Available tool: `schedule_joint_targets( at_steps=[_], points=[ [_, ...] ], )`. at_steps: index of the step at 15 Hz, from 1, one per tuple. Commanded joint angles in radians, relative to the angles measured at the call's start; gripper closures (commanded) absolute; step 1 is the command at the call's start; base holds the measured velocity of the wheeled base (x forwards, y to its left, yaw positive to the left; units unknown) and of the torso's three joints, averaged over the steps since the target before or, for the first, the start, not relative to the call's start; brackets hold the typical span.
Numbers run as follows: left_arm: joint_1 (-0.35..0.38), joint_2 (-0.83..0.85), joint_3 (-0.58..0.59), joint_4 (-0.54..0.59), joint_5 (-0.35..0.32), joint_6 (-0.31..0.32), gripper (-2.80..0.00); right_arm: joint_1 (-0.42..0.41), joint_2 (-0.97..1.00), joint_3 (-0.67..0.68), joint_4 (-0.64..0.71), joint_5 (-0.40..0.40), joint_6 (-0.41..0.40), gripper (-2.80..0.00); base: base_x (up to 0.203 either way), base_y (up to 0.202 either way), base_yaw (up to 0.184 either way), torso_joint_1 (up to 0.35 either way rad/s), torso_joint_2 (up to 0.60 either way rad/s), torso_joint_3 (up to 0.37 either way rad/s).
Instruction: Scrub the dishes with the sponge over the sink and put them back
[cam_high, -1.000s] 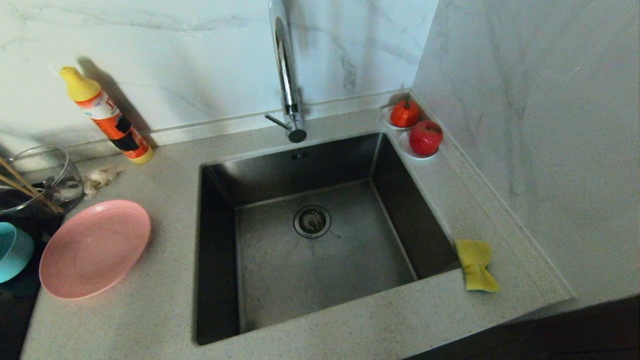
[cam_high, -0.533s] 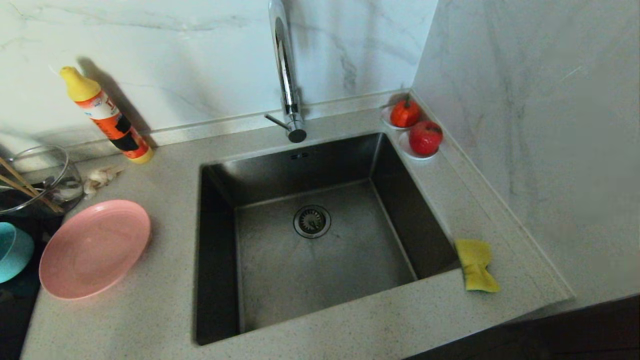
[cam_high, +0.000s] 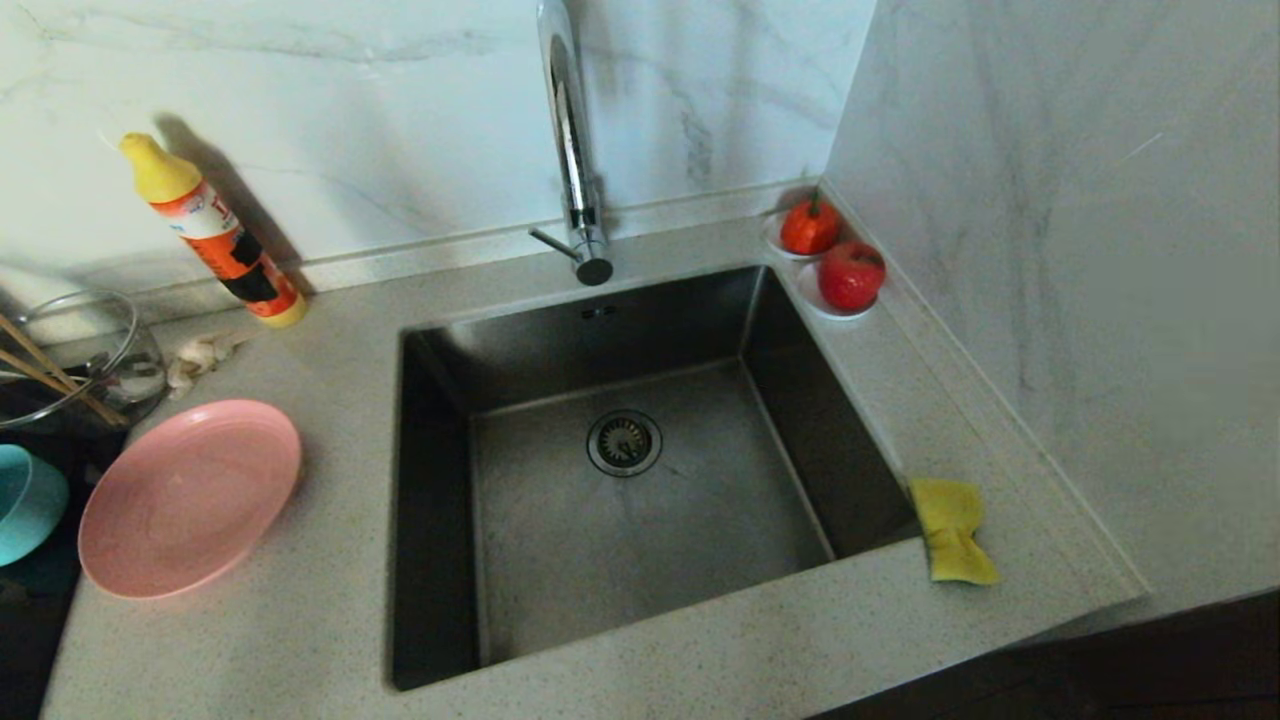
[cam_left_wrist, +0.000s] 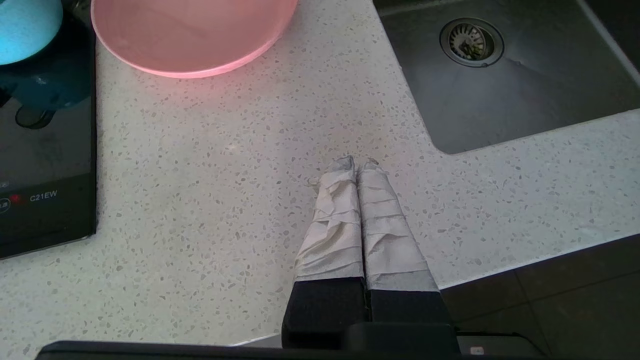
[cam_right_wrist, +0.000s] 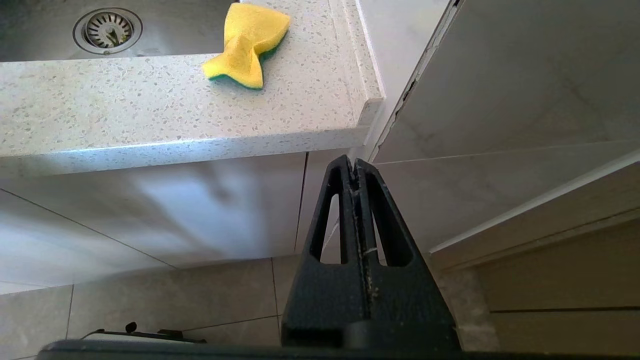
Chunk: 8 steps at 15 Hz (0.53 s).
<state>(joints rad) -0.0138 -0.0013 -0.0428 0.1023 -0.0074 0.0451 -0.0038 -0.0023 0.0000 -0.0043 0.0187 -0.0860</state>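
1. a dark square sink (cam_high: 520, 560) is set into a speckled counter (cam_high: 300, 640), with a round drain strainer (cam_high: 624, 442) in its floor and a chrome tap (cam_high: 572, 150) rising behind it.
2. a pink plate (cam_high: 188, 497) is seen lying flat on the counter to the left of the sink, apart from the sink edge.
3. a teal bowl (cam_high: 28, 503) is found just left of the plate, at the edge of the head view, on a dark surface.
4. thin wooden sticks (cam_high: 45, 375) are held in a clear glass jug (cam_high: 95, 350) behind the bowl.
5. the yellow sponge (cam_high: 950, 530) is laid on the counter at the right front corner of the sink, pinched in the middle, its green layer facing down; it is touched by neither gripper.
6. an orange bottle with a yellow cap (cam_high: 215, 235) is leaned against the back wall, and two red fruits (cam_high: 835, 255) on white saucers are kept in the far right corner.
7. the left gripper (cam_left_wrist: 357, 162) is held low over the front of the counter, near the plate, with its taped fingers (cam_left_wrist: 337, 220) pressed together on nothing.
8. the right gripper (cam_right_wrist: 352, 162) is held in front of the counter, above its height, clenched on nothing, with the sponge ahead of it and lower.
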Motion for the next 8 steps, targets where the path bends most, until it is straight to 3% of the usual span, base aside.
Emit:
schedule_joint_targets(
  at_steps=[1, 8],
  points=[
    [0.000, 0.000, 0.000, 0.000, 0.000, 0.001, 0.00, 0.001, 0.005, -0.002, 0.003, 0.000, 0.006, 0.00, 0.000, 0.000, 0.000, 0.000, 0.00, 0.000],
    [0.000, 0.000, 0.000, 0.000, 0.000, 0.000, 0.00, -0.001, 0.005, -0.017, 0.052, -0.003, 0.046, 0.00, 0.000, 0.000, 0.000, 0.000, 0.00, 0.000]
  ],
)
